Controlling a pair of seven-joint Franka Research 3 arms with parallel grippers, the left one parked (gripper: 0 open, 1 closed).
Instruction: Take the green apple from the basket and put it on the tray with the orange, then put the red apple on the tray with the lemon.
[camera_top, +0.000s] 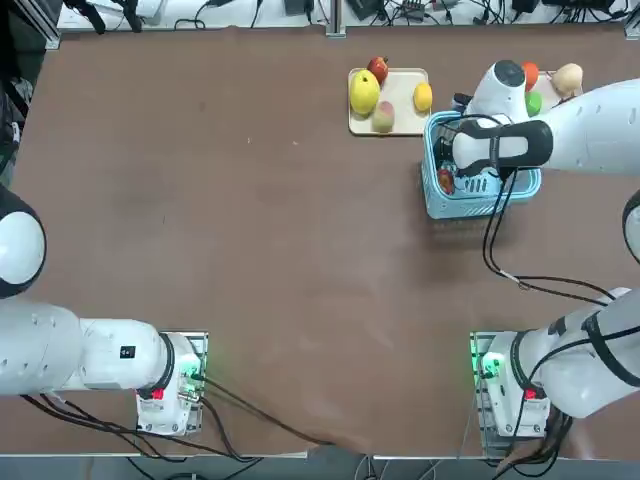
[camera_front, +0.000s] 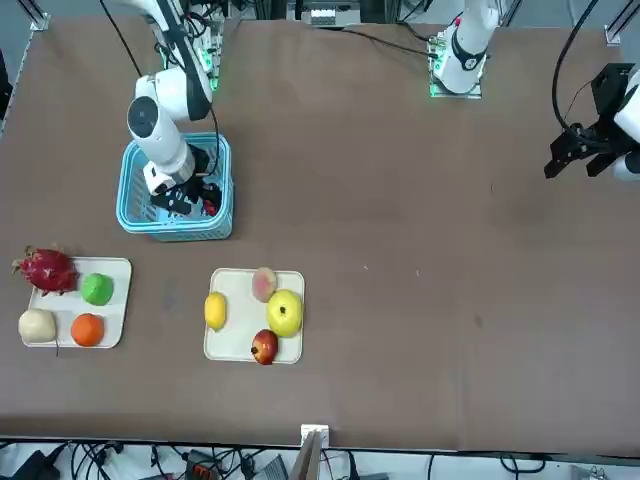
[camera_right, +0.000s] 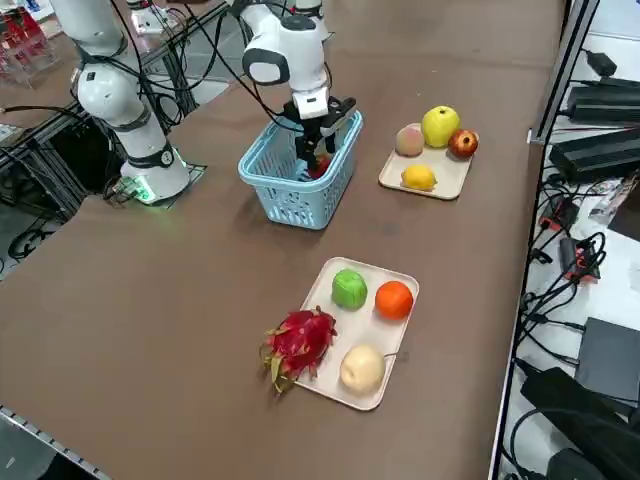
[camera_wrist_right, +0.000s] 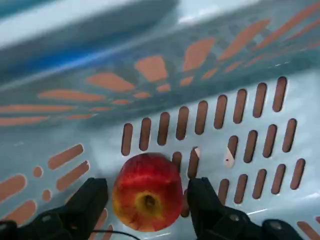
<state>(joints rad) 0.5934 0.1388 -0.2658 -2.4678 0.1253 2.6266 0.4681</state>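
We had the right gripper (camera_wrist_right: 145, 200) down inside the basket (camera_right: 290, 195), fingers (camera_wrist_right: 87, 205) spread wide on either side of the red apple (camera_wrist_right: 147, 192). From the wrist view the apple sat on the slotted basket floor between the two fingers; we couldn't tell if either pad was touching it, and it wasn't clamped. From the right side view only a sliver of red showed in the basket below the wrist.

The green apple (camera_right: 349, 289) lay on the tray with the orange (camera_right: 330, 275), just beside the orange (camera_right: 394, 299). That tray also carried a dragon fruit (camera_right: 297, 343) overhanging its edge and a pale round fruit (camera_right: 362, 368).

The tray with the lemon (camera_right: 445, 175) sat past the basket, holding the lemon (camera_right: 418, 177), a peach-like fruit (camera_right: 408, 141), a yellow-green apple (camera_right: 440, 126) and a dark red apple (camera_right: 463, 143).
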